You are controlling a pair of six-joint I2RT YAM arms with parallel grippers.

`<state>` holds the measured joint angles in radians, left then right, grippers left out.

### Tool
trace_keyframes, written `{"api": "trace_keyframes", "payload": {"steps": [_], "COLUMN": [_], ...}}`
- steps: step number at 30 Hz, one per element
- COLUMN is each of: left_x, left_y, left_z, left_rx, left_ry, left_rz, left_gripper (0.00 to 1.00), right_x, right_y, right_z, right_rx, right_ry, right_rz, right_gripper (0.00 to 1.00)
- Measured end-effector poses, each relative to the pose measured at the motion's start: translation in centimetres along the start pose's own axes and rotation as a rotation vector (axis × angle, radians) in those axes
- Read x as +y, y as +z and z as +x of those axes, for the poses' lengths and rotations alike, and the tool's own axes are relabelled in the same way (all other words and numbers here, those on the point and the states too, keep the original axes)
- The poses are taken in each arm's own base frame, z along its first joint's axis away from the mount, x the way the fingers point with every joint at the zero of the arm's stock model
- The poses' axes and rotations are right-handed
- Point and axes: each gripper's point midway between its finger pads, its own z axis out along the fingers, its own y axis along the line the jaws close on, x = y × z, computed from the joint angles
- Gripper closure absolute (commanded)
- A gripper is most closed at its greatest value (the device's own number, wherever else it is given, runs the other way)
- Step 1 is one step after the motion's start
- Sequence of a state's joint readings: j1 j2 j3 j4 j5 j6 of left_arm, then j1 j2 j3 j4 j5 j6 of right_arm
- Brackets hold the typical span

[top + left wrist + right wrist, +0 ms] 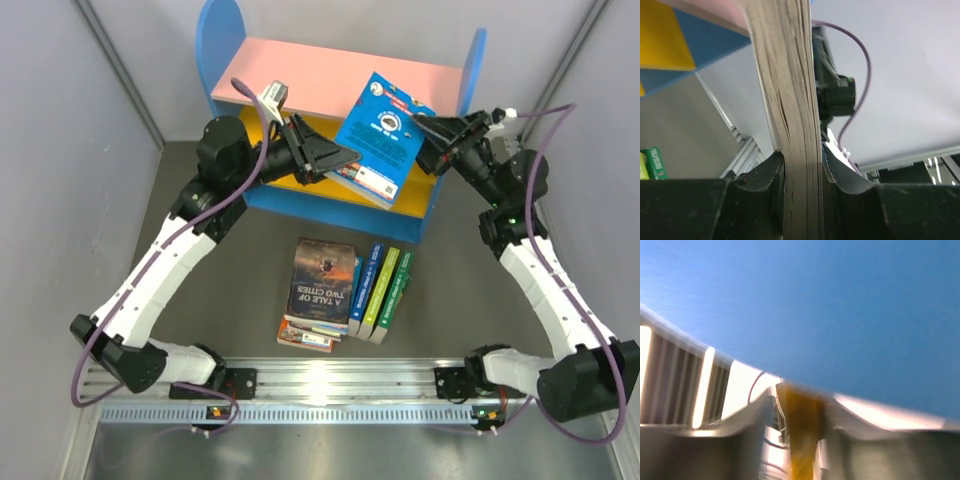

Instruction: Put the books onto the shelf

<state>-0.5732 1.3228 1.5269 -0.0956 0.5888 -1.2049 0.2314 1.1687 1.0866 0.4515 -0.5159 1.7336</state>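
A blue book [382,128] hangs tilted in front of the shelf [330,62], which has blue sides, a pink top and yellow boards. My left gripper [345,158] is shut on its lower left edge; in the left wrist view both pads press on the page block [790,100] at the left gripper [802,167]. My right gripper [428,128] is at the book's right edge. In the blurred right wrist view a brown edge sits in the right gripper [800,410], with a bright gap beside one finger. More books lie on the table: dark "A Tale of Two Cities" [323,272], a blue one [366,288] and a green-yellow one [383,290].
The dark book tops a small stack with an orange cover [305,340] at the bottom. A green book [399,282] lies at the right of the row. Grey walls close in both sides. The metal rail [340,385] with the arm bases runs along the near edge.
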Motion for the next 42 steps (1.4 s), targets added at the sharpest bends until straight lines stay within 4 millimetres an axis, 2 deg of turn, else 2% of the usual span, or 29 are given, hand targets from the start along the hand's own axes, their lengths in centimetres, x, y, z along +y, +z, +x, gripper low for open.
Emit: {"api": "trace_keyframes", "payload": {"steps": [2,5,9,11,16,23,25,26,27,28,29,30,33,37,42], "left_x": [0.4,1.9,3.7,4.9,7.2,8.9,8.8,8.7,8.5,8.4,7.6,6.2,4.7,6.2,8.1], "left_y": [0.6,1.7,3.6,4.9,8.0,13.4,14.5,14.9,15.1,15.3,15.5,15.3,14.1,12.7,10.6], "left_z": [-0.9,-3.1,-6.3,-8.2,-11.2,-12.4,-12.2,-11.9,-11.4,-11.1,-10.9,-11.1,-10.5,-10.8,-12.4], "left_rx": [-0.015,-0.046,-0.09,-0.119,-0.152,-0.127,-0.122,-0.115,-0.107,-0.099,-0.096,-0.108,-0.119,-0.147,-0.229], "left_ry": [0.028,0.036,0.044,0.042,0.006,-0.049,-0.055,-0.053,-0.052,-0.049,-0.035,0.005,0.093,0.186,0.371], "left_rz": [-0.045,-0.114,-0.17,-0.191,-0.196,-0.129,-0.101,-0.092,-0.088,-0.085,-0.062,-0.035,-0.07,-0.195,-0.38], "left_gripper": [1.0,1.0,1.0,1.0,1.0,1.0,0.91,0.8,0.52,0.33,0.22,0.01,0.01,0.01,0.01], "right_x": [0.5,1.6,3.1,4.0,4.9,4.9,4.5,4.4,4.4,4.3,4.2,4.1,3.8,3.6,3.0], "right_y": [-0.6,-1.5,-4.3,-6.2,-8.9,-9.6,-9.6,-9.6,-9.7,-9.7,-9.7,-9.7,-9.8,-9.8,-9.8], "right_z": [-0.5,-1.2,-3.9,-4.3,-1.3,-0.1,-0.2,-0.2,-0.1,-0.1,-0.1,-0.1,0.0,0.0,-0.1], "right_rx": [-0.01,-0.022,-0.101,-0.138,-0.103,-0.067,-0.064,-0.063,-0.06,-0.06,-0.058,-0.057,-0.052,-0.049,-0.045], "right_ry": [-0.013,-0.066,-0.134,-0.166,-0.2,-0.201,-0.192,-0.192,-0.19,-0.187,-0.184,-0.184,-0.183,-0.179,-0.17], "right_rz": [0.001,0.028,0.048,0.04,0.018,0.031,0.046,0.05,0.053,0.057,0.061,0.065,0.074,0.082,0.1], "right_gripper": [0.12,0.0,0.0,0.0,0.0,0.0,0.0,0.0,0.0,0.0,0.0,0.0,0.0,0.0,0.0]}}
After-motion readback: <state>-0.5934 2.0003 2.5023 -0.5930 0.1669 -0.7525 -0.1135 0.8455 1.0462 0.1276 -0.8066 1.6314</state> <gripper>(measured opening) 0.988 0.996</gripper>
